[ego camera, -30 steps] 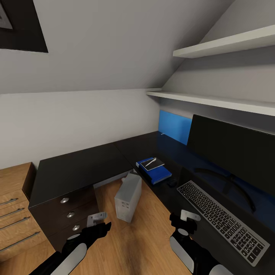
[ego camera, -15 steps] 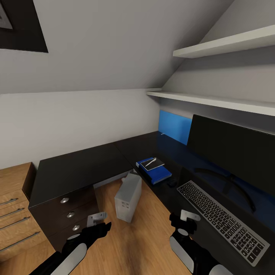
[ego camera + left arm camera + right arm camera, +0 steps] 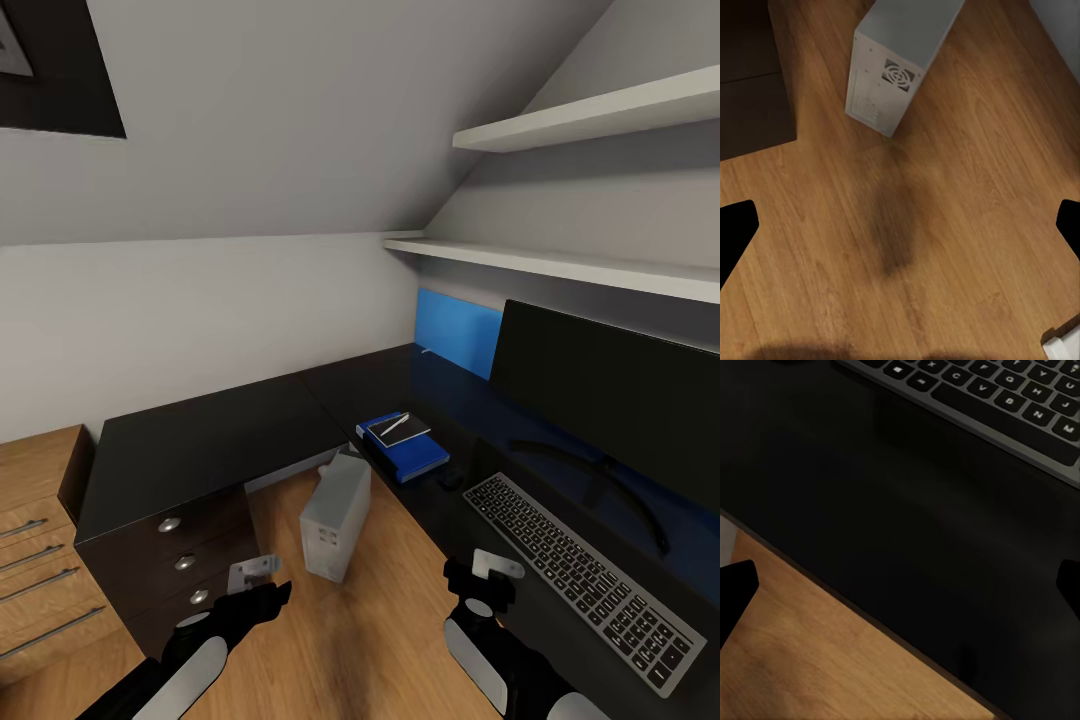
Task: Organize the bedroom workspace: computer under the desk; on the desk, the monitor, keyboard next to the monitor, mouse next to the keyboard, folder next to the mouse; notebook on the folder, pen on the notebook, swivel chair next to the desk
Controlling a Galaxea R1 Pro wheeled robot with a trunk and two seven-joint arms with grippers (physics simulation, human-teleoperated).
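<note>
The black-topped desk (image 3: 210, 440) bends in an L. On its right wing stands the monitor (image 3: 600, 395), with the keyboard (image 3: 585, 580) in front of it and the small black mouse (image 3: 452, 479) past the keyboard's far end. Beyond the mouse lies the blue folder (image 3: 412, 452), carrying the notebook (image 3: 400, 432) and the pen (image 3: 394, 425). The computer (image 3: 335, 515) stands on the floor in the L's inner corner, also seen as the computer (image 3: 896, 60). My left gripper (image 3: 262, 590) hangs open over the floor. My right gripper (image 3: 480, 580) is open above the desk's front edge (image 3: 870, 510). The swivel chair is out of view.
A dark drawer unit with round knobs (image 3: 185, 560) stands under the desk's left wing, with light oak drawers (image 3: 40, 540) beside it. Two white shelves (image 3: 580, 265) run above the monitor, and a blue back panel (image 3: 455, 330) backs the desk. Wood floor (image 3: 945, 225) lies between my arms.
</note>
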